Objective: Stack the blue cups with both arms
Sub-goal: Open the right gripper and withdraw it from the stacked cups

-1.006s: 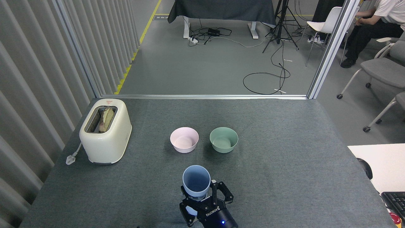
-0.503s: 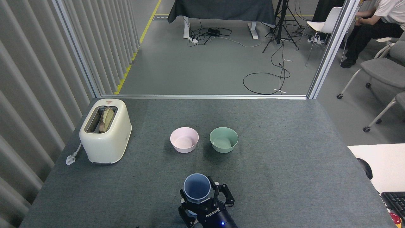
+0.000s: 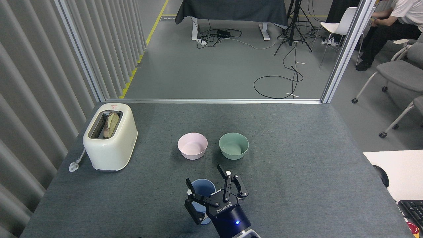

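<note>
A dusty-blue cup [image 3: 202, 188] stands upright on the grey table near the front edge, its mouth facing up. My right gripper [image 3: 205, 176], black with white lettering on its body, comes in from the bottom edge. It is open, its fingers spread on either side of the cup's rim, one fingertip [image 3: 188, 181] at the left and the others at the right. The gripper body hides the cup's lower right side. My left arm is out of view.
A pink bowl [image 3: 192, 146] and a green bowl [image 3: 233, 145] sit side by side behind the cup. A cream toaster [image 3: 110, 136] with bread stands at the left, its plug lying beside it. At the far right a person sits on a chair.
The cup came down toward the table's front edge while held. The gripper's fingers have since spread apart and let it go.
</note>
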Controlling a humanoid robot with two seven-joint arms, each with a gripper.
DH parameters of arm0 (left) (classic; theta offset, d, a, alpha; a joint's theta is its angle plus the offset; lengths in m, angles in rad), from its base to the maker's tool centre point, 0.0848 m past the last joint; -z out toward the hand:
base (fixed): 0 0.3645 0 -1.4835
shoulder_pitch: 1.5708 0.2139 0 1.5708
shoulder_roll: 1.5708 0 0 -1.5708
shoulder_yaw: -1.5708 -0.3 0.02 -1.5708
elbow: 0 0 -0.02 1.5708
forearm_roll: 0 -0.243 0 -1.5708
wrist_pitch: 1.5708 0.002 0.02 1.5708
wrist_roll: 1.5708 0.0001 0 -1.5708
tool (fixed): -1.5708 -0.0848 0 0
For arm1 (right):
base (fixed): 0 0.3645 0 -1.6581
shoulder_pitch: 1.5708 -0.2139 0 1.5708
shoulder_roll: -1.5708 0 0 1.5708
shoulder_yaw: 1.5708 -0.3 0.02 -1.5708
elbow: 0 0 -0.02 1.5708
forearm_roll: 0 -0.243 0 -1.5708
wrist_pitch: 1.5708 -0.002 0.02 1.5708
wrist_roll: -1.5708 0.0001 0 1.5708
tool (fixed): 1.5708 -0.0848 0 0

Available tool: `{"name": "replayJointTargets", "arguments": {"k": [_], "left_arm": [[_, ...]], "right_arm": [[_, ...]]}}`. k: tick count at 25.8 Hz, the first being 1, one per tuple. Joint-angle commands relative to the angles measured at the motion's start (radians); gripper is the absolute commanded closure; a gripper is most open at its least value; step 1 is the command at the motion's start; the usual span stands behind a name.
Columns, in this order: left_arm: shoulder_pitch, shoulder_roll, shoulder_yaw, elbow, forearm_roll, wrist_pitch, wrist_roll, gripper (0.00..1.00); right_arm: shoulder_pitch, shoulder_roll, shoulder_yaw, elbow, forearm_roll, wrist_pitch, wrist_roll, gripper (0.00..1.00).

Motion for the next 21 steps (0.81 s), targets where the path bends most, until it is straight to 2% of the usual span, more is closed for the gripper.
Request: {"name": "replayJointTargets", "arguments": {"k": [1,3,6,9,11,14,17,21], "left_arm": [[0.001,0.002,0.002,-0.001,0.000,0.000,0.000,0.00],[0.001,0.002,0.002,-0.002,0.000,-0.001,0.000,0.00],[-0.001,0.002,0.002,-0.002,0.000,-0.003,0.000,0.00],[-0.002,0.003,0.002,-0.010,-0.001,-0.016,0.000,0.00],[-0.006,0.005,0.002,-0.010,-0.004,-0.056,0.003,0.00],[-0.006,0.010,0.004,-0.010,-0.004,-0.124,0.005,0.00],[-0.006,0.013,0.004,-0.010,-0.011,-0.142,0.029,0.00],[-0.004,0.026,0.004,-0.012,-0.015,-0.144,0.080,0.00]], "right_arm": [[0.005,-0.016,-0.102,-0.026,-0.020,-0.003,-0.010,0.00],[0.025,-0.022,-0.183,-0.026,-0.023,-0.016,-0.013,0.00],[0.112,-0.093,-0.292,-0.025,-0.037,-0.091,-0.030,0.00],[0.218,-0.119,-0.381,-0.018,-0.130,-0.157,-0.068,0.00],[0.281,-0.123,-0.429,-0.009,-0.156,-0.174,-0.084,0.00],[0.349,-0.120,-0.475,0.005,-0.156,-0.175,-0.087,0.00],[0.405,-0.126,-0.484,0.011,-0.152,-0.169,-0.090,0.00],[0.428,-0.142,-0.524,0.012,-0.152,-0.174,-0.091,0.00]]}}
